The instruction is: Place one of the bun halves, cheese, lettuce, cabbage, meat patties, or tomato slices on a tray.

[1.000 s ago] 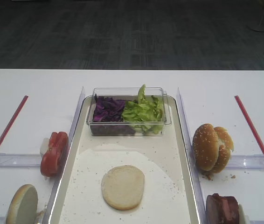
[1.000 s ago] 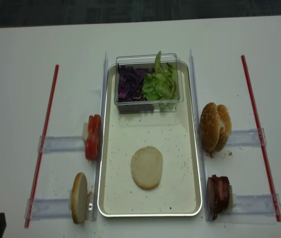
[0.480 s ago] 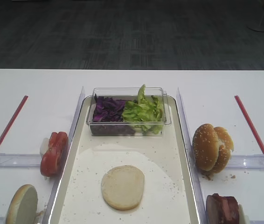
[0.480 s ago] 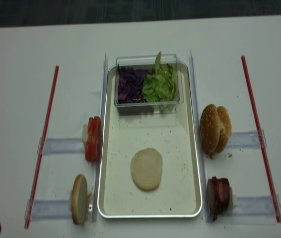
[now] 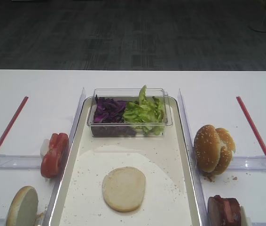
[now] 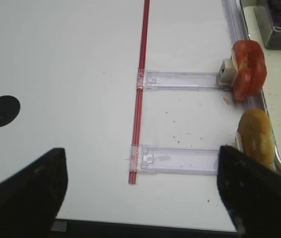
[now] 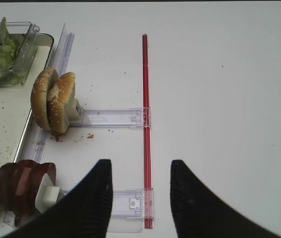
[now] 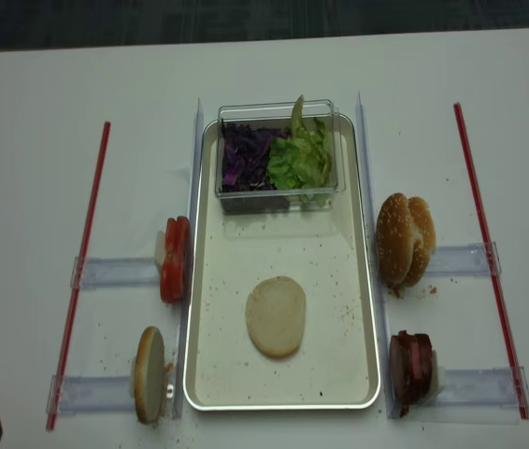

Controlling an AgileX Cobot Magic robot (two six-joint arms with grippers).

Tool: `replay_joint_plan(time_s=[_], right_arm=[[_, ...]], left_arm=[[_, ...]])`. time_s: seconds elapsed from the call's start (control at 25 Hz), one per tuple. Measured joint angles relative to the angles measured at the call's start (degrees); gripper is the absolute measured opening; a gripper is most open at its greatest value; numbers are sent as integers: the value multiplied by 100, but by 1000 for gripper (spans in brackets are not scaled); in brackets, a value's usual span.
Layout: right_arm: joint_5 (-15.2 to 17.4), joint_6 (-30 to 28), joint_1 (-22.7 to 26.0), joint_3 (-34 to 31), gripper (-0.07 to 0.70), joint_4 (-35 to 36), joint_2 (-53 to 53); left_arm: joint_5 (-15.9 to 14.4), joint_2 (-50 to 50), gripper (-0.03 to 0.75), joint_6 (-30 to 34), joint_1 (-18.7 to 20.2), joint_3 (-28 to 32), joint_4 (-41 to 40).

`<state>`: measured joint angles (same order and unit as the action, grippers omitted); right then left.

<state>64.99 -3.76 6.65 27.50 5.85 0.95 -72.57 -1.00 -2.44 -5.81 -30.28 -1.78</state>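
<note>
A plain bun half (image 5: 123, 188) lies flat on the tray (image 5: 137, 150), near its front. Another bun half (image 8: 148, 373) stands on edge left of the tray, in front of the tomato slices (image 8: 175, 258). Lettuce (image 5: 144, 113) and cabbage (image 5: 108, 110) fill a clear tub at the tray's far end. The meat patties (image 8: 411, 365) stand right of the tray. No cheese shows. My left gripper (image 6: 140, 158) hangs wide open over the bare table at the near left edge, holding nothing. My right gripper (image 7: 141, 166) is open over the red strip (image 7: 145, 114), right of the patties (image 7: 21, 191).
Sesame-seeded bun halves (image 5: 213, 148) stand on a clear rail right of the tray. Red strips (image 8: 82, 262) (image 8: 484, 243) run along both sides, with clear plastic rails (image 6: 180, 159) crossing to the tray. A black dot (image 6: 0, 111) marks the table at far left.
The dark tip of my left gripper at the near left corner still shows in the overhead view. Nothing on the table has moved.
</note>
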Motion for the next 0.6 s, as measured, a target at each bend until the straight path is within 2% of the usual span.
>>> replay_joint_plan(time_s=[0.6], right_arm=[[0,-21,0,0,319,0,0]], left_arm=[[43,0,565,-24,563,0,-13]])
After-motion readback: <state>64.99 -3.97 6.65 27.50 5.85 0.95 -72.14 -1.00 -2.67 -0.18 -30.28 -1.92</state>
